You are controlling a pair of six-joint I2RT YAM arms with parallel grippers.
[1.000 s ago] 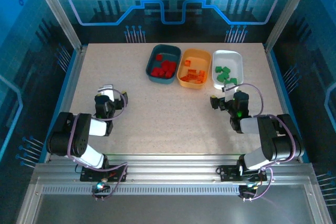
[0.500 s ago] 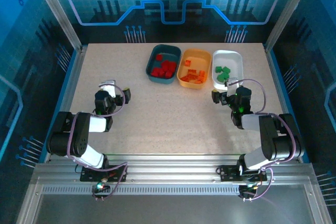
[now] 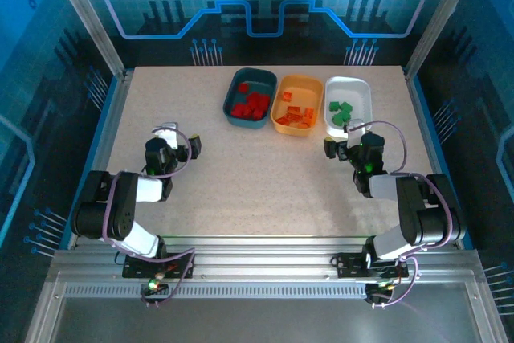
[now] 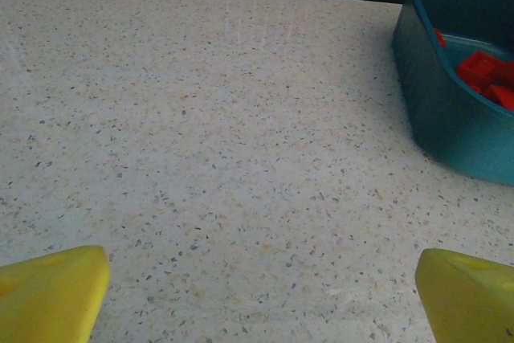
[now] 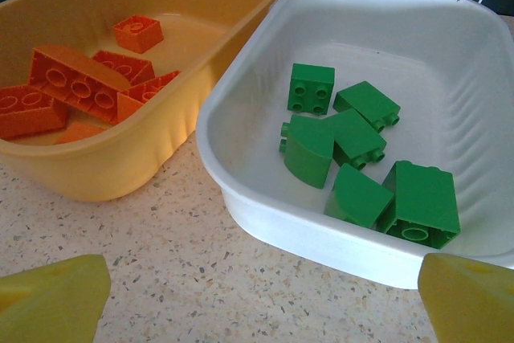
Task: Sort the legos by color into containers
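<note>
No text, label, brand or number readable from where I sit. Backdrop (image 3: 265, 6): gear-and-circuit line graphic, no letters. Bricks (image 5: 353, 138), 3 trays (image 5: 281, 216), table (image 4: 201, 158): plain, unmarked as far as I can tell.

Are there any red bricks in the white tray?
No, the white tray has just green bricks lying inside it.

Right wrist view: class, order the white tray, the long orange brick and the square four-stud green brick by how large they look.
1. white tray
2. long orange brick
3. square four-stud green brick
The two bricks lie about equally far from the camera, so nearness hardly skews this.
</note>
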